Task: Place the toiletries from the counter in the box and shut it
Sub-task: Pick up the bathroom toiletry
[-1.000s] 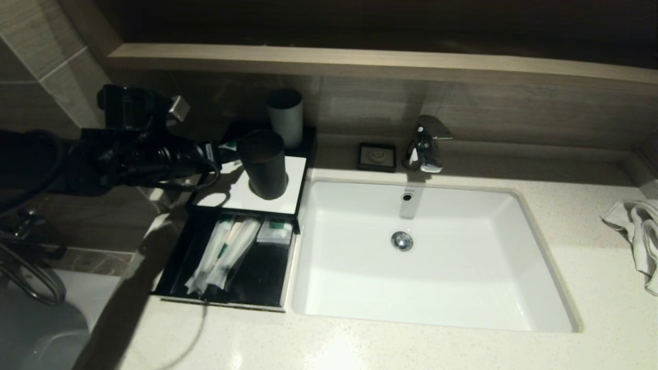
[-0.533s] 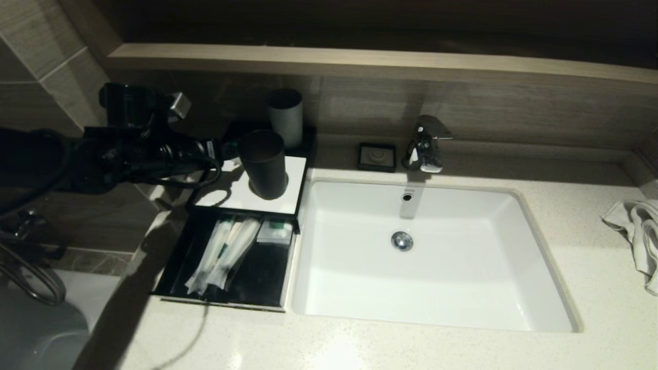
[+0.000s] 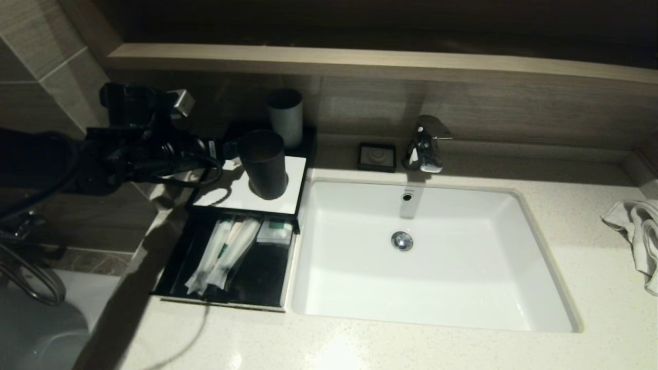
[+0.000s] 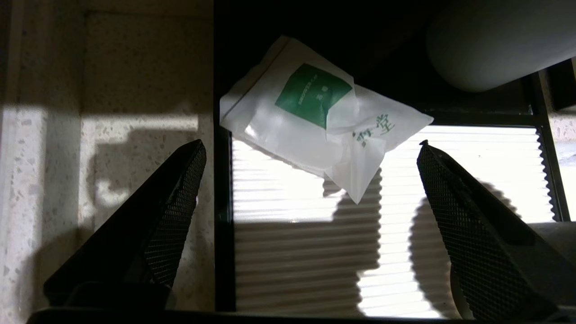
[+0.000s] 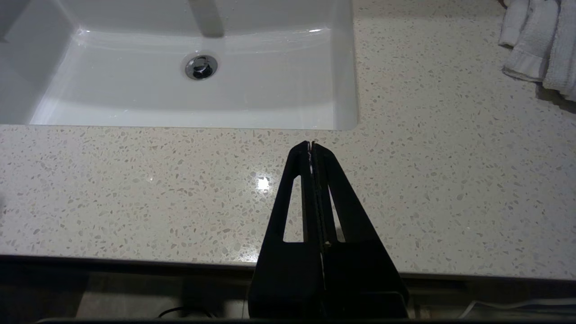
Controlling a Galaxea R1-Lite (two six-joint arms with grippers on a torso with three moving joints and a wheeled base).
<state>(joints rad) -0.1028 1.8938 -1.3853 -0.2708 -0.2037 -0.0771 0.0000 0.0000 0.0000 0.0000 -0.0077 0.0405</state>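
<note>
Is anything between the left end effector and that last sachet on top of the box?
Nothing visible. The left end effector is open, with the sachet lying just ahead; the black cup stands beside it.

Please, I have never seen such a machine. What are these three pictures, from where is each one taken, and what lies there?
It is a two-armed robot at a bathroom counter. The head view looks down from its head. The other two come from cameras on its wrists, behind the black fingers. The left pincer, open, is above the box, before a small white sachet lying on its top; it holds nothing. The right pincer, shut and empty, is above the counter near the sink. The box's drawer is pulled out, with long sachets inside. A black cup stands on the box.
</note>
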